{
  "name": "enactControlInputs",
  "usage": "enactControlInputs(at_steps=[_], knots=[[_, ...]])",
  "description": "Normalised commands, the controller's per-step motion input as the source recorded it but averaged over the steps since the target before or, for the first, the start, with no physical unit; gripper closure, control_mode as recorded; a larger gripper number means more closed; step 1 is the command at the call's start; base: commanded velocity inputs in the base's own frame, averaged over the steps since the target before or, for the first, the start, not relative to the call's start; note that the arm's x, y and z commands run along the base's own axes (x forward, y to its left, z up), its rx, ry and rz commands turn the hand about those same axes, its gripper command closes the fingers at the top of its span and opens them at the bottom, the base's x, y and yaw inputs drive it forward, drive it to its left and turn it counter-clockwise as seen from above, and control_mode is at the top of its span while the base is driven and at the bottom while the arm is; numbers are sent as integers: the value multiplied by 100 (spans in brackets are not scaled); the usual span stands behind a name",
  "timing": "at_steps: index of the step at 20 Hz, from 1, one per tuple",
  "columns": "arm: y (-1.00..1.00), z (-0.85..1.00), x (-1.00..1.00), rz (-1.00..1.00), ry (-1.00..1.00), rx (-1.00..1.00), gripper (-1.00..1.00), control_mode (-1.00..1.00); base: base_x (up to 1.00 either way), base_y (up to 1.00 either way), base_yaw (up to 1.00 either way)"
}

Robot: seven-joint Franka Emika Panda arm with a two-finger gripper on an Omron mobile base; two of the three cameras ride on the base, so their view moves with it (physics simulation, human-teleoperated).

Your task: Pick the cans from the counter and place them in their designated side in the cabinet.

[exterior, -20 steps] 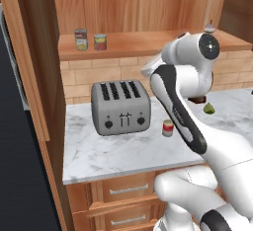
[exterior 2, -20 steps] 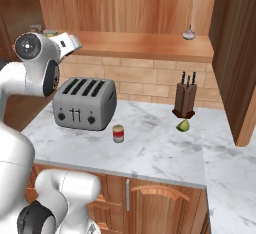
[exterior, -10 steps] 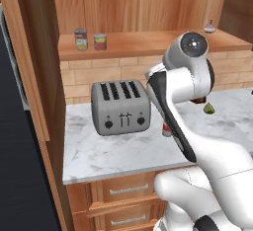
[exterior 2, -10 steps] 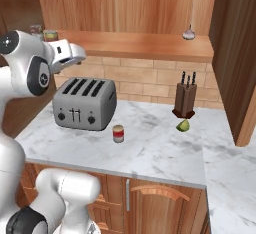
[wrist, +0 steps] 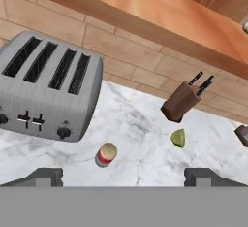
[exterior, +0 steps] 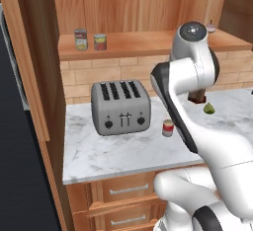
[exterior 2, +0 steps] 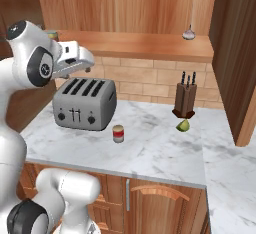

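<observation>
One can (exterior: pixel 168 128), mostly pale with a red band, stands on the white marble counter (exterior: pixel 113 151) just right of the toaster. It also shows in the right base view as the same can (exterior 2: pixel 118 133) and in the hand view just above and between the open fingers (wrist: pixel 106 154). A red-topped can with a yellow band (exterior: pixel 100 42) stands at the left of the cabinet shelf (exterior: pixel 148 42). My gripper (wrist: pixel 125 177) is open and empty, its tips wide apart. It hovers above the toaster, below the shelf edge (exterior 2: pixel 86 62).
A grey four-slot toaster (exterior 2: pixel 85 103) takes up the counter's left part. A knife block (exterior 2: pixel 184 96) and a lime wedge (exterior 2: pixel 183 125) sit at the right back. A silver-topped can (exterior: pixel 80 39) is beside the shelf can. Wooden side walls flank the counter.
The hand has come away from the shelf, moving down and slightly right over the toaster. It stays open. The cans have not moved.
</observation>
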Motion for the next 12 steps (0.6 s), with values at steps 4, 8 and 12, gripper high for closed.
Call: enactControlInputs(at_steps=[4,8,12], knots=[[-24,-33,-3,2,3,11,-100,-100,0,0,0],[-25,-42,-13,7,-6,5,-100,-100,0,0,0],[-21,-42,-17,7,-4,3,-100,-100,0,0,0]])
